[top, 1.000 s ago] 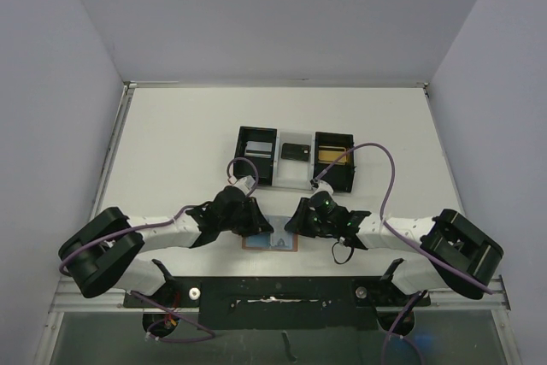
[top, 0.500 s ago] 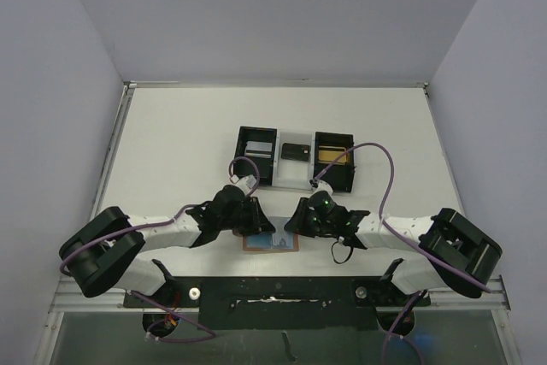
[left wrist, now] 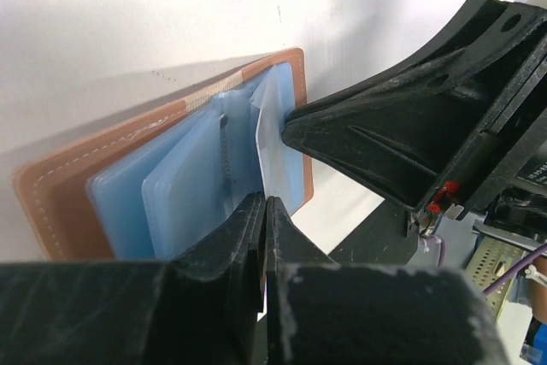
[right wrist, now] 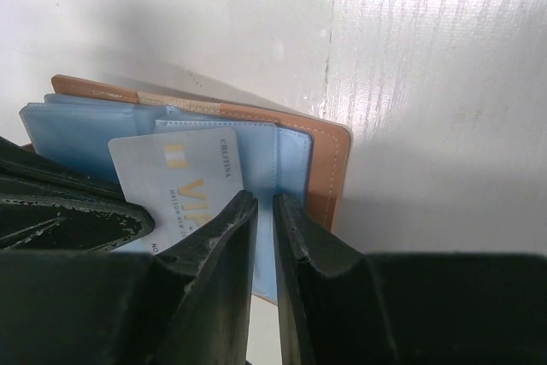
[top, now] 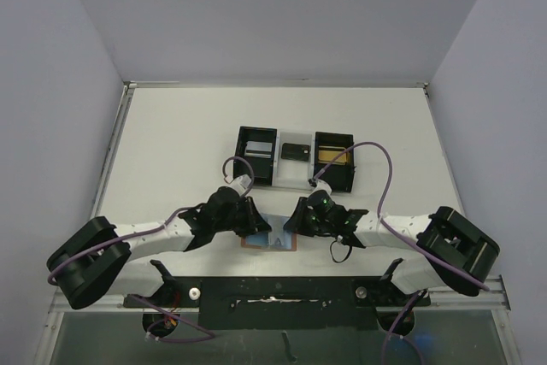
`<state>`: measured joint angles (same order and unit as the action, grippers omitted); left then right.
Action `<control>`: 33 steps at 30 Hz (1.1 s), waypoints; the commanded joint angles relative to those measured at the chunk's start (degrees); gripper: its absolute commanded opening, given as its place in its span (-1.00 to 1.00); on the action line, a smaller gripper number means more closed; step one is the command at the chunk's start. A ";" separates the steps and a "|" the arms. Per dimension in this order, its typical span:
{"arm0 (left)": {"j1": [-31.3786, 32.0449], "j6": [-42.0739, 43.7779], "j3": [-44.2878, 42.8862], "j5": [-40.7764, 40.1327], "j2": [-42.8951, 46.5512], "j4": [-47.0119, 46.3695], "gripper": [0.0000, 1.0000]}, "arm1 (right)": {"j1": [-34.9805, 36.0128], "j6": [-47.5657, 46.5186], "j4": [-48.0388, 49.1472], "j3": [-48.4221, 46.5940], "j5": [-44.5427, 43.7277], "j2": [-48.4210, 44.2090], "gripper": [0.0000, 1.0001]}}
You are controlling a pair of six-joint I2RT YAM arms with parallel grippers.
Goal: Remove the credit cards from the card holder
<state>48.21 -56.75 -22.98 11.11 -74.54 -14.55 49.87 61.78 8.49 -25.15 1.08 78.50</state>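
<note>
card holder (right wrist: 323, 164) lay open at the near edge of the table (top: 171, 143), a pale credit card (right wrist: 171, 179) half out of its blue pocket (right wrist: 292, 160); left gripper (left wrist: 263, 211) pressed together, right gripper (right wrist: 265, 211) nearly closed at the card, grip unclear; extraction step, which would next need a firm pinch and a straight pull.

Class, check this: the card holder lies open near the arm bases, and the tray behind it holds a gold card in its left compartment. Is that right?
Not quite. The gold card sits in the right compartment of the tray, not the left, as the top external view shows. The rest stands: the card holder does lie open in front of the tray.
</note>
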 commanded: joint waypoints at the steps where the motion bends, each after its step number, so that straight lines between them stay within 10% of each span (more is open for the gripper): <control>1: -0.48 1.18 0.03 -0.72 2.40 0.22 -1.00 | -0.29 -1.97 -5.44 -0.47 -1.94 1.70 -0.66; 18: -0.93 4.86 -1.57 -2.43 3.27 6.46 -1.00 | -0.25 -5.64 -7.86 -3.59 -1.13 -1.35 -0.66; 33: -0.92 5.16 -2.68 -1.42 1.67 5.30 -1.00 | 1.70 -5.40 1.60 -6.87 5.23 2.68 -0.21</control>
<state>47.51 -53.32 -23.29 9.39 -72.49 -8.71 51.11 55.24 5.96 -30.55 5.65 78.35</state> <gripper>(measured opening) 0.010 0.375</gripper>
